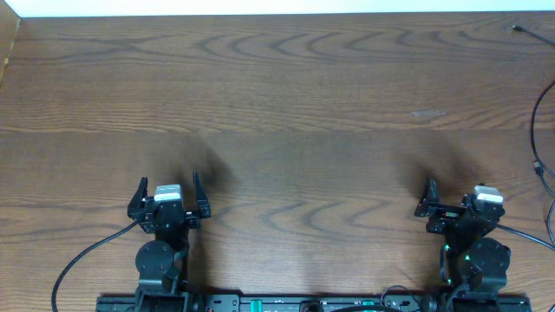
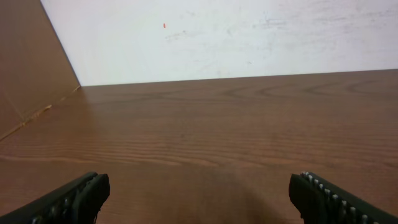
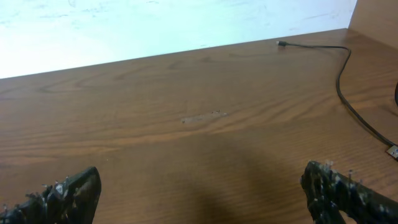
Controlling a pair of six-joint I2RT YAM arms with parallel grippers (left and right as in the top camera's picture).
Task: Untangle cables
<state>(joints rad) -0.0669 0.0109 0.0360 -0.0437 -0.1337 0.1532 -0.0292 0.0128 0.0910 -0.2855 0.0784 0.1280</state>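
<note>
Wooden table [image 1: 286, 104]: we see bare grain ahead of both jaws. White wall [image 2: 249, 37] beyond; its faint scuffs give us no readable writing.

Left arm [image 1: 160, 251], right arm [image 1: 473, 251]: folded at near edge, wrists low, aimed at wall.

Left gripper [image 2: 199, 190]: jaws spread wide, nothing between. Right gripper [image 3: 199, 186]: same, released.

Black cable [image 3: 339, 84]: we find it ahead and right of right jaws, slack on table, cut off by frame edge. Whether more is wound together out of view, we cannot tell. Small plug [image 3: 281, 43] at its far end.
</note>
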